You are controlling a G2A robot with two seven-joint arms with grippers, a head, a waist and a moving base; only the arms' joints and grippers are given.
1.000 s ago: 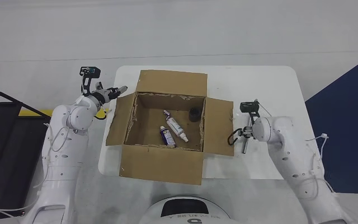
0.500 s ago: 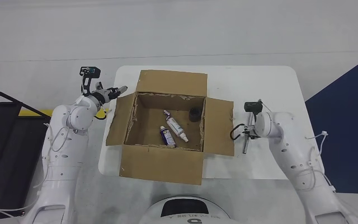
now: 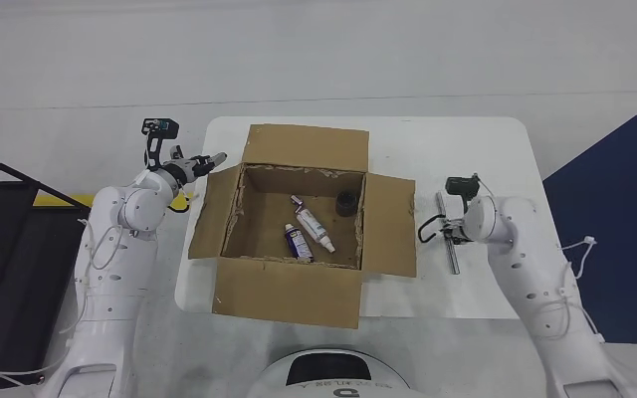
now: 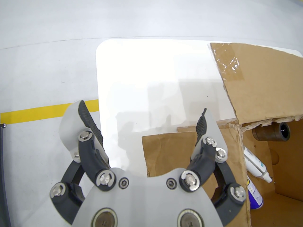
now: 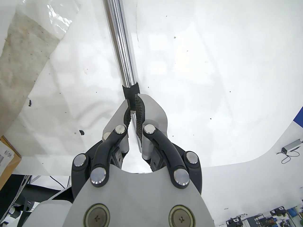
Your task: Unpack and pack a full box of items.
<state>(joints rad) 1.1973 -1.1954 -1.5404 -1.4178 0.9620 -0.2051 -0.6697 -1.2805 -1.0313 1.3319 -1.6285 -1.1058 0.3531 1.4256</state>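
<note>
An open cardboard box stands in the middle of the white table. Inside it lie a white tube, a small blue bottle and a dark cylinder. Right of the box, my right gripper is shut on a thin metal rod, low over the table. In the right wrist view the rod sticks out past the closed gripper. My left gripper hangs open and empty by the table's far left corner. The left wrist view shows that gripper beside the box's flap.
The box's four flaps are folded outward and cover much of the table around it. Bare table lies right of the box and along the far edge. A yellow floor line runs left of the table.
My right arm has carried the metal rod to the right, away from the box's right flap, and the rod now slants the other way. The left arm has not moved.
</note>
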